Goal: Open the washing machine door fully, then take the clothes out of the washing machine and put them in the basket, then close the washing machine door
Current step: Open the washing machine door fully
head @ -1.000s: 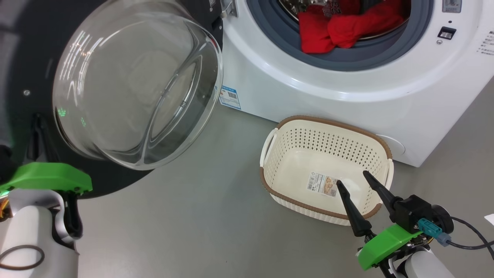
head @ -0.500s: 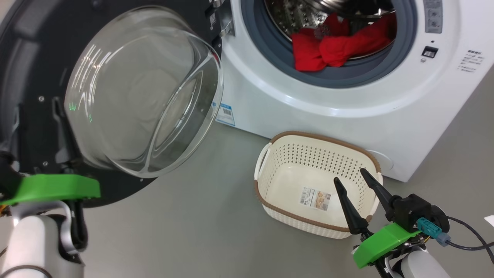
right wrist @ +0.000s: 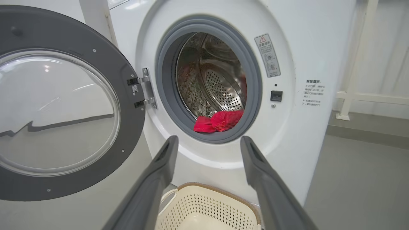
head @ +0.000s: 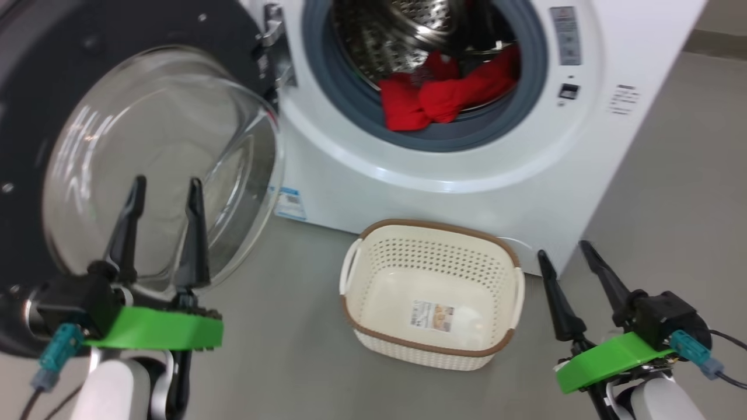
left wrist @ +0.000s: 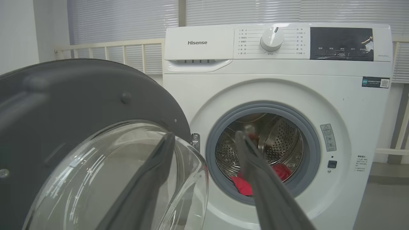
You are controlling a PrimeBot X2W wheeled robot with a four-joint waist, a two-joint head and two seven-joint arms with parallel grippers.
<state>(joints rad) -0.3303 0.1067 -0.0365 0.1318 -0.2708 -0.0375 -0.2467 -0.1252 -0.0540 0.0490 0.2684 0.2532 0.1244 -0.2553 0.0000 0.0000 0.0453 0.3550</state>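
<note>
1. the washing machine door [head: 163, 128] stands wide open at the left of the washing machine [head: 467, 186].
2. the red clothes [head: 435, 102] lie at the drum's lower lip.
3. the basket [head: 437, 224] sits on the floor, close before the machine.
4. the left hand [head: 166, 179] is wide and holds nothing, in front of the door glass.
5. the right hand [head: 562, 247] is wide and holds nothing, just right of the basket.

Left gripper [head: 167, 179]: two long black fingers [head: 124, 233], tapering to points, set on black block. Right gripper [head: 562, 247]: same build. Bright green plastic bracket [head: 157, 332] under each finger base. Teal connector [head: 58, 345] with blue-grey plug beside each block; thin black cable [head: 729, 339] trails from right one. Forearms [head: 111, 388] glossy white, rounded. Bracket edge perhaps studded with small screws; too blurred to confirm.
</note>
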